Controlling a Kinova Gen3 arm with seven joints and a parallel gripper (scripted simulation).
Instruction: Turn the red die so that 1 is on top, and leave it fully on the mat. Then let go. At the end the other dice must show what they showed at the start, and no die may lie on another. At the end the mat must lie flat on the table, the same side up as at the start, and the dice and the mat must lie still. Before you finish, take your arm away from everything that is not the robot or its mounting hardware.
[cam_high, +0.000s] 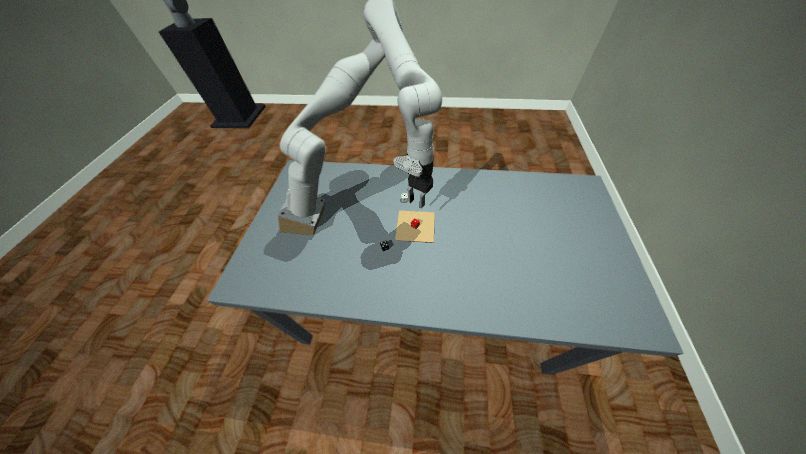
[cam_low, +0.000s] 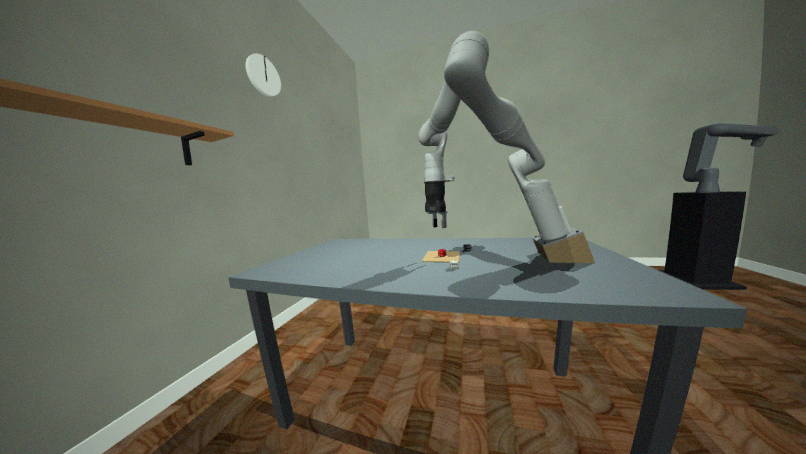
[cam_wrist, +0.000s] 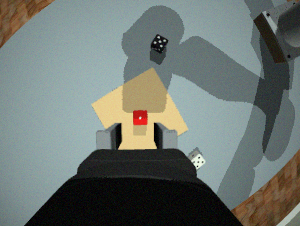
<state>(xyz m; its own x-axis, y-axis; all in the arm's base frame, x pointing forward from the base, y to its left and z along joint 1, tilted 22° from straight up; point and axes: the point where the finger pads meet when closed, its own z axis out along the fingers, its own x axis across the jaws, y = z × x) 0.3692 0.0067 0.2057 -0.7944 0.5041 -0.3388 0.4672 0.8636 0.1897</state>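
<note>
The red die (cam_high: 415, 223) sits on the tan mat (cam_high: 419, 227), near its far middle part; it also shows in the exterior view (cam_low: 442, 252) and in the wrist view (cam_wrist: 140, 117). In the wrist view its top face shows one white pip. The mat (cam_wrist: 138, 108) lies flat on the grey table. My gripper (cam_high: 420, 197) hangs high above the mat, pointing straight down, open and empty; it also shows in the exterior view (cam_low: 439, 221). In the wrist view the red die lies between and far below the fingers.
A black die (cam_high: 385, 245) lies on the table off the mat's near left corner. A white die (cam_high: 404, 197) lies on the table beyond the mat's far left side. The arm's tan base block (cam_high: 297, 222) stands at the table's left.
</note>
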